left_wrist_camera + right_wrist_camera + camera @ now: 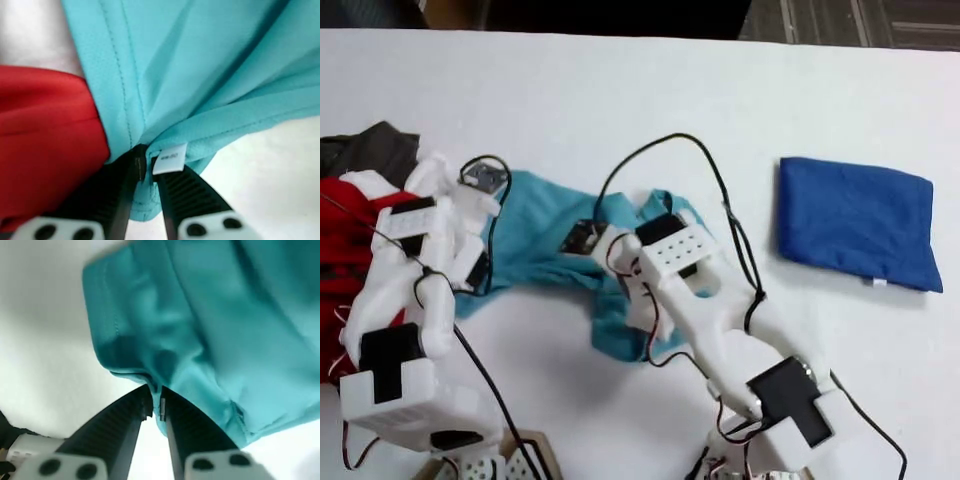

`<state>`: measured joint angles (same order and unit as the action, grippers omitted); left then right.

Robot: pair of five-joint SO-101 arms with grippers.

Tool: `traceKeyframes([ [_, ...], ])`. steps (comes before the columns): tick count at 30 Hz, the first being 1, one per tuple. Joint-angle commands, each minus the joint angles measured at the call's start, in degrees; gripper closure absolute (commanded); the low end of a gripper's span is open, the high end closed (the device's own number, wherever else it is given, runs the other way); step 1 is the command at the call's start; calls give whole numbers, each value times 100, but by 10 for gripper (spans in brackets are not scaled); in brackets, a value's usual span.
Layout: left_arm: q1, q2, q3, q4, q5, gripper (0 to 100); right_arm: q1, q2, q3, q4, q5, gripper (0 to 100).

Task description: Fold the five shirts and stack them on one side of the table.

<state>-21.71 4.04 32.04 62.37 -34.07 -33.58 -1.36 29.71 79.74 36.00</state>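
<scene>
A teal shirt lies crumpled across the middle of the white table. My left gripper is shut on the teal shirt at a hem with a small white label, beside the red shirt. My right gripper is shut on a bunched edge of the teal shirt. In the high view the left gripper holds the shirt's left end and the right gripper its middle. A folded blue shirt rests at the right. A red shirt and a dark shirt are piled at the left.
Black cables loop over the teal shirt and the right arm. The left arm stands over the red pile. The table's far half and its front middle are bare white surface.
</scene>
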Motion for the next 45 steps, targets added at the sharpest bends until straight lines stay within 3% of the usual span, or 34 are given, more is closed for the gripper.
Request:
traceKeyframes([
  [1, -9, -26, -13, -70, 26, 974, 31, -295, 70, -48, 9, 954],
  [12, -9, -26, -13, -70, 26, 974, 31, -295, 281, -66, 9, 881],
  [17, -9, -26, -13, -70, 26, 974, 75, -295, 290, -268, 9, 987],
  [24, 53, -26, 31, -62, 26, 974, 189, -365, 70, -207, 9, 978],
  [29, 484, -70, -136, 264, 35, 975, 884, -549, -870, -145, -26, 978],
  [37, 1046, -70, -1982, 1618, 79, 975, 1824, -901, -2084, 171, 0, 978],
  [45, 1064, -53, -4040, 2796, 79, 975, 2431, -848, -3956, 57, 9, 978],
])
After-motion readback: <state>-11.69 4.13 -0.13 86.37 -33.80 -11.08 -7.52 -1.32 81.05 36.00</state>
